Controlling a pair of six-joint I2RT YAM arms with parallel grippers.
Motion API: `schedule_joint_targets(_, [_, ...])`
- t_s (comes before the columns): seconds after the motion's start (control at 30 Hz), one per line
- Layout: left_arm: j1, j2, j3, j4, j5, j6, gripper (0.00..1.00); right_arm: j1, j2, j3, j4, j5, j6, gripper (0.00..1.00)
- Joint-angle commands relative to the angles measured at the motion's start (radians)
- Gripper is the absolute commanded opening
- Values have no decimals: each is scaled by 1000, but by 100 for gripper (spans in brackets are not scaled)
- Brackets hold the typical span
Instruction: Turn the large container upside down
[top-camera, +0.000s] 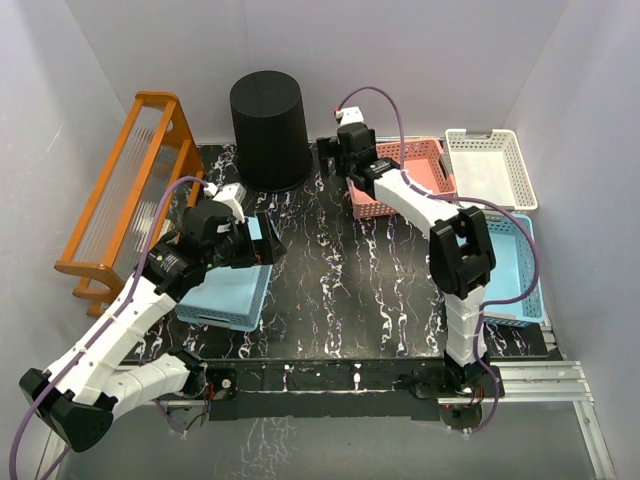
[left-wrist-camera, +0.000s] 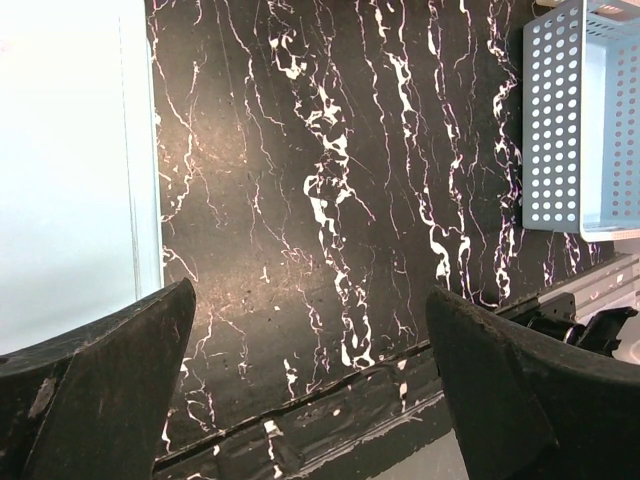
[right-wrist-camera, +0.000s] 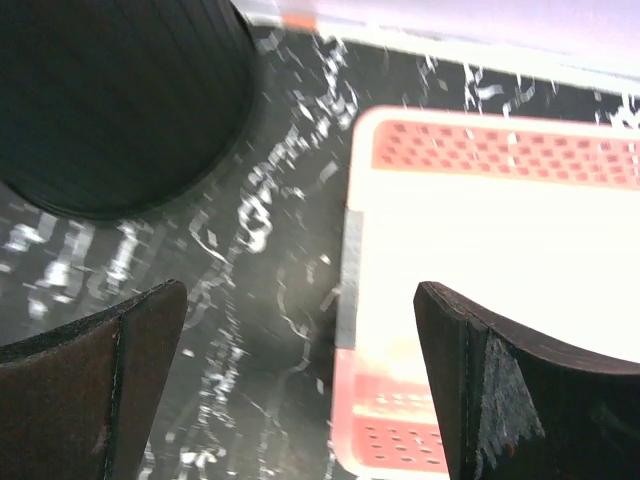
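L arm over blue basket, R arm extended nr large container.

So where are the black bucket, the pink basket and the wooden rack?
black bucket (top-camera: 270, 135), top view, ribbed side wall.
pink basket (top-camera: 422, 152), top view, far wall.
wooden rack (top-camera: 160, 100), top view, far end bar.

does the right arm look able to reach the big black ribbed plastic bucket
Probably yes: the open right claw hangs beside the big black ribbed plastic bucket, only bare tabletop between them; the pink perforated basket lies aside.
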Motion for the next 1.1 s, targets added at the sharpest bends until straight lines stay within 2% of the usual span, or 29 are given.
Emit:
schedule_joint_targets(0.0, [-1,-10,-8,25,21,8,99,9,76,56,-129,112,-87,98])
schedule_joint_targets(0.07, [-2,-13,-14,27,31,2,99,5,110,87,-169,86,-103,98])
schedule_joint_targets(0.1, [-1,-18,-19,28,34,-1,99,4,132,110,-184,75,-111,92])
schedule_joint_targets(0.13, [-1,-25,-23,28,35,-6,99,5,145,123,-200,71,-113,83])
schedule_joint_targets(0.27, [-1,-51,-38,29,21,-17,99,5,142,121,-209,49,-91,32])
schedule_joint_targets(0.37, [-1,-59,-41,28,17,-21,99,5,114,105,-213,37,-70,6])
schedule_joint_targets(0.4, [-2,-57,-44,31,18,-19,99,5,100,102,-225,32,-60,0])
schedule_joint_targets(0.53, [-1,-46,-57,48,23,-9,99,7,-12,68,-260,-56,10,0])
schedule_joint_targets(0.8, [-1,-51,-93,103,-23,-19,99,8,-419,-129,-180,-412,223,0])
schedule_joint_targets(0.93, [-1,-94,-136,150,-46,-42,99,8,-578,-248,-46,-574,336,0])
schedule_joint_targets(1.07, [-1,-135,-141,157,-81,-32,99,-4,-695,-396,133,-654,492,0])
